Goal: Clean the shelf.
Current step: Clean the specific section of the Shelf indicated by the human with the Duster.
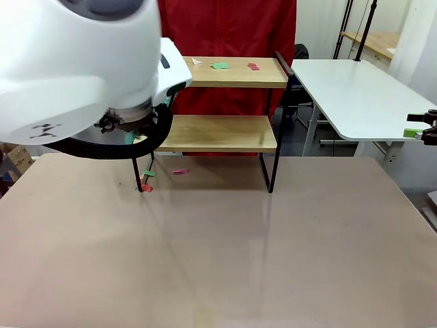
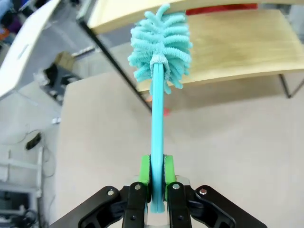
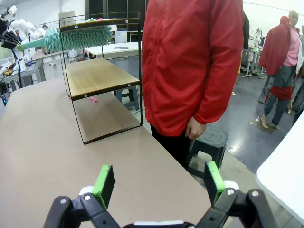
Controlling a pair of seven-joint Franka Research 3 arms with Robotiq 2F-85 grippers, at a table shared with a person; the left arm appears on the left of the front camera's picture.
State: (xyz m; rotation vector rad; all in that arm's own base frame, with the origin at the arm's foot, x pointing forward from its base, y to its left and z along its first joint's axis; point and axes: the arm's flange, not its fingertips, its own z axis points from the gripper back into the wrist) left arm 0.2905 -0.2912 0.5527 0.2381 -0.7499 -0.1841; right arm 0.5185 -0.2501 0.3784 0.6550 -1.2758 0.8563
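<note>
left end effector (image 2: 157, 167) clamped on the handle of a teal duster (image 2: 161, 47). right end effector (image 3: 159, 175) spread apart, idle. the shelf (image 1: 218, 133) stands at the far edge of the tabletop (image 1: 218, 260). step in hand, as judged: sweeping. next move: pass the duster head along the top board to clear the paper scraps (image 1: 220, 65).

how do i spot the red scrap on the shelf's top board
Find the shelf at the table's far edge, before the person in red. Of three paper scraps on its top board, the red scrap is rightmost, beside the green scrap.
</note>
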